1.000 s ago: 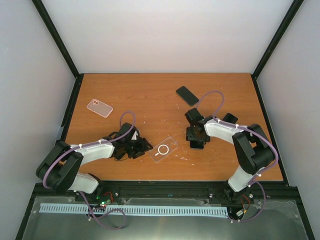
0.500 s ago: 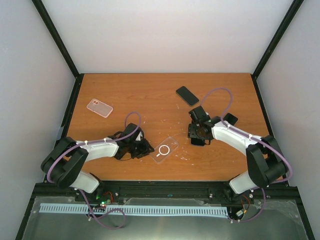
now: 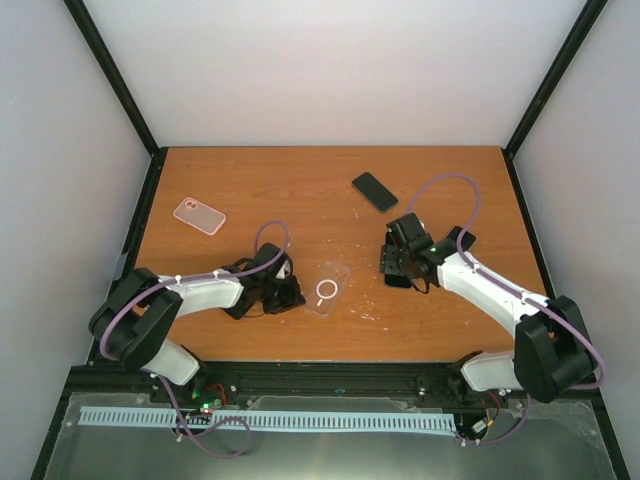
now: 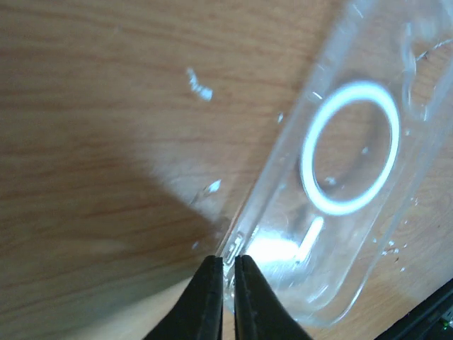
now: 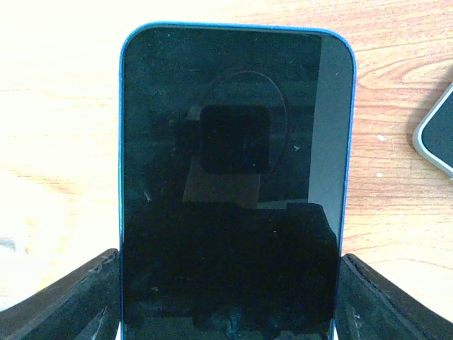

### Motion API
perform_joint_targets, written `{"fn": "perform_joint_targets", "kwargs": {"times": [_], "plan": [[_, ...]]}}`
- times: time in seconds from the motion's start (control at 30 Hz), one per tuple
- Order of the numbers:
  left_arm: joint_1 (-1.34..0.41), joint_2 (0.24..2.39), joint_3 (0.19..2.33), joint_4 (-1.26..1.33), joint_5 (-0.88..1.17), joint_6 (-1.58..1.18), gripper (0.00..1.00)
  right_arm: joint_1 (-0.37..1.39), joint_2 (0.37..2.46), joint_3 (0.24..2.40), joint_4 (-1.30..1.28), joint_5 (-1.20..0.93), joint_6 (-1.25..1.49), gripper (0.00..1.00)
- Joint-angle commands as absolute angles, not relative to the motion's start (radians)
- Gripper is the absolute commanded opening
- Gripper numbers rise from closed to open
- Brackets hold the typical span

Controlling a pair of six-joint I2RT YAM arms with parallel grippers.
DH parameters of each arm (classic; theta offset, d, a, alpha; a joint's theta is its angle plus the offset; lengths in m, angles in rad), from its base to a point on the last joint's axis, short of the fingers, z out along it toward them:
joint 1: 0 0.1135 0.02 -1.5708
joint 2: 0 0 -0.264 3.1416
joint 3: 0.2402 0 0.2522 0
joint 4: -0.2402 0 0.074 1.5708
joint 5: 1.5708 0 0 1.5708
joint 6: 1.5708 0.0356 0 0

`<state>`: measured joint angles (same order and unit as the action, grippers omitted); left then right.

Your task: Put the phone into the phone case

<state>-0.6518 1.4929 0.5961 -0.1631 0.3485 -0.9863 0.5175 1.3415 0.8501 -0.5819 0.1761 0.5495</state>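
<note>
**benchrat:** what's the overhead got?

**yam_fan:** Orange wood-grain tabletop (image 3: 330,175), a bit scuffed. The case (image 3: 328,290) is clear plastic with a white ring and lies flat near the front middle. The left jaws are right at its left edge. The right jaws sit to its right, well apart, with the phone (image 3: 397,279) showing as a dark slab under them. Further back there's a black phone (image 3: 374,191) lying flat, and a pink slab (image 3: 199,215) with rounded corners sits far left.

**benchrat:** left wrist cam?

**yam_fan:** Close-up and kind of blurry. The case (image 4: 347,156) is see-through and glossy, with a raised rim and the ring bright white. The two black fingertips (image 4: 209,297) are nearly together, pinching that thin rim at the case's lower corner.

**benchrat:** and the right?

**yam_fan:** The phone (image 5: 233,177) fills the frame. It has a shiny black screen, a blue edge and rounded corners. The jaws stand wide, and a matte black finger (image 5: 64,304) presses each long side, so it's gripped across its width. A grey rounded corner (image 5: 435,138) of something pokes in at the right, can't tell what.
</note>
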Motion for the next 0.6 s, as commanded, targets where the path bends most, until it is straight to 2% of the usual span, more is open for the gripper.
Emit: {"fn": "perform_joint_targets", "kwargs": {"times": [0.0,0.07,0.33,0.5,0.57], "plan": [[-0.667,1.554,0.643,-0.219,0.278,-0.915,0.04,0.511,1.292,0.857,-0.562,0.193,0.527,0.67],[-0.667,1.57,0.67,-0.228,0.267,-0.869,0.01,0.512,1.275,0.857,-0.566,0.185,0.518,0.67],[-0.666,1.557,0.854,-0.276,0.127,-0.573,0.0,0.512,1.123,0.833,-0.593,0.128,0.496,0.67],[-0.667,1.565,0.864,-0.2,0.168,-0.361,0.0,0.511,1.026,0.822,-0.625,0.15,0.49,0.68],[-0.667,1.575,0.9,-0.242,0.098,-0.347,0.0,0.512,0.999,0.819,-0.635,0.147,0.493,0.67]]}}
